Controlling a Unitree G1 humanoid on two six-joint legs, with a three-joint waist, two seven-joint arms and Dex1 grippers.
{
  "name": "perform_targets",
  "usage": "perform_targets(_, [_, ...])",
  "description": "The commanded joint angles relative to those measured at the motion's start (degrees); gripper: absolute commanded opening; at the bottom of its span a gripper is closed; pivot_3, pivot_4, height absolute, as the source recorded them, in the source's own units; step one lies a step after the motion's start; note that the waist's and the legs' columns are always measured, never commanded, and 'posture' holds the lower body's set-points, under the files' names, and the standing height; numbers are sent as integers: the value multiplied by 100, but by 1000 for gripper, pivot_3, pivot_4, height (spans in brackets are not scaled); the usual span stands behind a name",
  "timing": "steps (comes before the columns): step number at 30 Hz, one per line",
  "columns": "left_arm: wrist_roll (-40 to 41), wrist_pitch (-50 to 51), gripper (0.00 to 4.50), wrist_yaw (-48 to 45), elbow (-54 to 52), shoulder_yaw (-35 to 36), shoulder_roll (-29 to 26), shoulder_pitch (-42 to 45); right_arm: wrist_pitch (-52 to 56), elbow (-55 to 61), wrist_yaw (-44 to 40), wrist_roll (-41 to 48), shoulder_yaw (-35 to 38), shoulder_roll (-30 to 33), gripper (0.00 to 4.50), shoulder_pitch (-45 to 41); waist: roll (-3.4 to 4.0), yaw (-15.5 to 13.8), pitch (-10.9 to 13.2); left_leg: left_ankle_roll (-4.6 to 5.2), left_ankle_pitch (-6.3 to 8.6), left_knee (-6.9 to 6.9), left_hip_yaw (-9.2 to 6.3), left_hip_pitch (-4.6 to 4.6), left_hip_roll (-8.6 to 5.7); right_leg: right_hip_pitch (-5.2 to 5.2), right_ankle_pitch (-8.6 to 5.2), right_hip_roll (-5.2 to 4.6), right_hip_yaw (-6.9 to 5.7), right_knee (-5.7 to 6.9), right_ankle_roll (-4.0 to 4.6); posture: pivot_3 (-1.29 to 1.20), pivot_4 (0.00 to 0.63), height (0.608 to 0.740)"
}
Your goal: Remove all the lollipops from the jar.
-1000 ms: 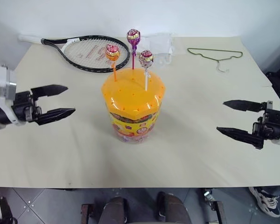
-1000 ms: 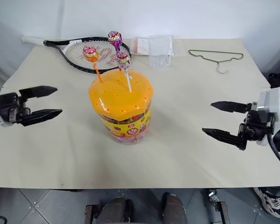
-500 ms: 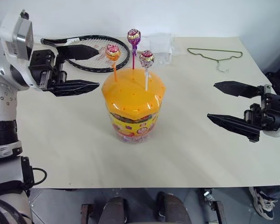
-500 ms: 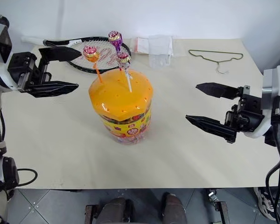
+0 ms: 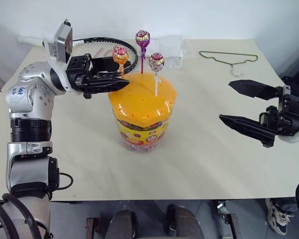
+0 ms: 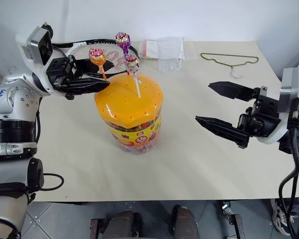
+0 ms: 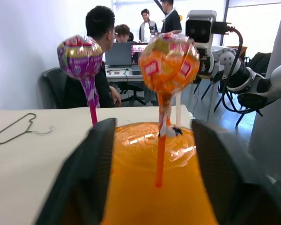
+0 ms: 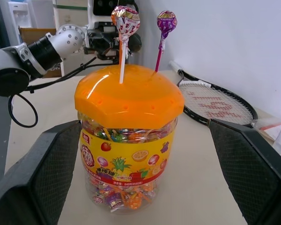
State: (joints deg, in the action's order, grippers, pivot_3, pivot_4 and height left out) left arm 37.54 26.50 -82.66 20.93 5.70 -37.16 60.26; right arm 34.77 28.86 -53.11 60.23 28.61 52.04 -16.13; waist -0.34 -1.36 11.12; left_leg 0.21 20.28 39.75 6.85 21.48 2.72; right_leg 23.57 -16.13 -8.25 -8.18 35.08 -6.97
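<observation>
The jar (image 5: 141, 112) stands near the middle of the table (image 5: 209, 164), with three lollipops planted upright in its orange lid (image 5: 142, 94). The left arm reaches in level from the table's left side, elbow bent, and the left gripper (image 5: 118, 72) brackets the stick of the orange lollipop (image 5: 120, 55) just above the lid, its fingers spread on either side of the stick without touching it. The purple lollipop (image 5: 142, 38) and the red-gold lollipop (image 5: 156, 62) stand just beyond. The right gripper (image 5: 236, 103) hovers level over the table's right side, well apart from the jar, pointing toward it with fingers wide apart and nothing between them.
</observation>
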Motion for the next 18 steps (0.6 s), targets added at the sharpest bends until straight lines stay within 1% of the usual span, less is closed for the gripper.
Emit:
perform_targets(1, [74, 40, 1247, -26, -110, 112, 33, 230, -158, 183, 30, 115, 316, 7, 4500, 38, -1, -13, 0, 1, 0, 2, -1, 0, 0, -1, 0, 0, 0, 0, -1, 0, 150, 740])
perform_targets(4, [130, 66, 239, -18, -94, 160, 93, 401, -174, 169, 11, 105, 347, 32, 4500, 54, -5, -17, 3, 5, 3, 15, -3, 6, 0, -1, 2, 0, 0, 2, -4, 0, 150, 740])
perform_targets(5, [155, 70, 34, -27, -91, 181, 110, 457, -183, 158, 6, 96, 348, 47, 4500, 54, -6, -15, 3, 6, 3, 19, -4, 8, 0, -1, 3, 0, 1, 3, -6, 0, 150, 740])
perform_targets(11, [147, 54, 34, 79, -46, 244, 196, 833, -276, -27, -104, -44, 259, 140, 4500, -127, -6, -8, 3, 7, 4, 21, -2, 10, 0, -1, 5, 0, 3, 3, -8, 0, 150, 740])
perform_targets(15, [45, 60, 34, 643, -107, 411, 202, 1051, -305, -219, -241, -143, 196, 195, 4500, -333, -7, -5, 4, 8, 4, 25, -3, 10, 0, -1, 5, 0, 4, 6, -9, 0, 150, 740])
perform_targets(18, [-57, 384, 34, 1249, -239, 500, -30, 1106, -338, -360, -404, -208, 147, 250, 4500, -432, -7, 0, 4, 8, 4, 24, -3, 10, 0, 0, 5, 0, 6, 6, -9, 0, 150, 740])
